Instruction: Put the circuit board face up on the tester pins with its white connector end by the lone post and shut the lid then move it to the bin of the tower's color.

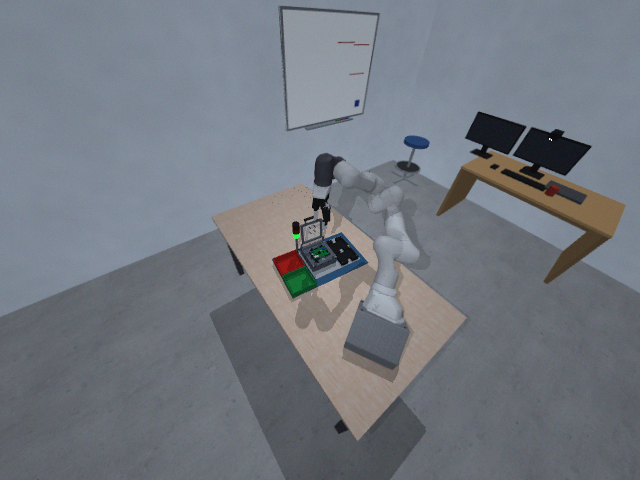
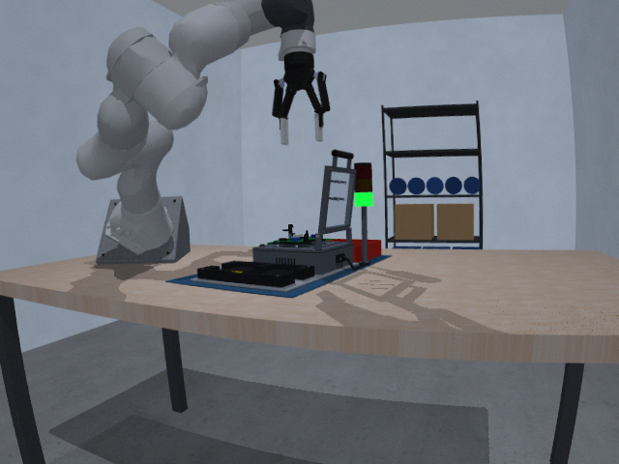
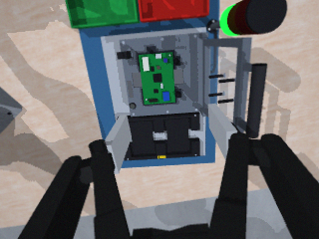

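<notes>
The green board (image 1: 319, 252) (image 3: 158, 79) lies face up in the tester (image 1: 318, 263) (image 2: 300, 258) (image 3: 191, 102), its white connector end toward the bins. The lid (image 1: 312, 232) (image 2: 325, 199) (image 3: 241, 85) stands open, with its black handle (image 2: 342, 154) (image 3: 257, 100) at the free edge. The signal tower (image 1: 296, 235) (image 2: 363, 198) (image 3: 230, 20) shows green. My gripper (image 1: 321, 223) (image 2: 301, 142) (image 3: 167, 120) is partly open and empty, high in the air above the lid's height. The latch hook (image 3: 124, 55) stands on the edge opposite the hinge.
The green bin (image 1: 299, 282) (image 3: 102, 12) and red bin (image 1: 288, 263) (image 2: 368, 249) (image 3: 172, 9) stand side by side beyond the tester. The black tray (image 1: 343, 250) (image 2: 250, 275) (image 3: 161, 135) has empty pockets on the blue mat (image 1: 356, 264) (image 2: 291, 293) (image 3: 95, 100).
</notes>
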Tool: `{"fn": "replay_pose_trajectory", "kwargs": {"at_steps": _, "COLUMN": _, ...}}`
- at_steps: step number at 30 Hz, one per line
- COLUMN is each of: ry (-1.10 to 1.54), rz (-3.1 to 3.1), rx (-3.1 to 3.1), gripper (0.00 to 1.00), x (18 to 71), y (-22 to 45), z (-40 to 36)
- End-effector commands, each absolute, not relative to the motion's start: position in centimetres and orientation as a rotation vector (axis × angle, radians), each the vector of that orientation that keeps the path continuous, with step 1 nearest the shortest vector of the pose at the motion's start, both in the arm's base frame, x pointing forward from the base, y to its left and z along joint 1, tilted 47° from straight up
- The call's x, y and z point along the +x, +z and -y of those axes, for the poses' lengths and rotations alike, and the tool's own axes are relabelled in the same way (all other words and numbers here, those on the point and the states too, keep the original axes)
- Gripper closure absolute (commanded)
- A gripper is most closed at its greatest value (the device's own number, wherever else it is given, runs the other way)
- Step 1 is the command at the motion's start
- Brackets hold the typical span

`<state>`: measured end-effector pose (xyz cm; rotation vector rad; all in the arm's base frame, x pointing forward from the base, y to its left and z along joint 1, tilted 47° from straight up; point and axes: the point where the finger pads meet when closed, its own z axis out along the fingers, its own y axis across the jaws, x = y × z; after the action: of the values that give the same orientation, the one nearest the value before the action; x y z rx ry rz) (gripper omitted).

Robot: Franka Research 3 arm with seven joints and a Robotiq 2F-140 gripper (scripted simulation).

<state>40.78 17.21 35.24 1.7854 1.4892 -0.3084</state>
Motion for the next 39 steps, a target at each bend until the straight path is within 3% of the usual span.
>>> {"fn": "replay_pose_trajectory", "kwargs": {"at_steps": 1, "ry": -0.278, "rz": -1.43, "rx": 1.841, "gripper": 0.42, "x": 39.6, "y": 34.6, "z": -17.4}}
{"fn": "replay_pose_trajectory", "kwargs": {"at_steps": 22, "ry": -0.278, "rz": -1.43, "rx": 1.841, "gripper": 0.42, "x": 39.6, "y": 33.7, "z": -16.6}}
{"fn": "replay_pose_trajectory", "kwargs": {"at_steps": 39, "ry": -0.278, "rz": -1.43, "rx": 1.841, "gripper": 0.42, "x": 41.4, "y": 29.1, "z": -12.1}}
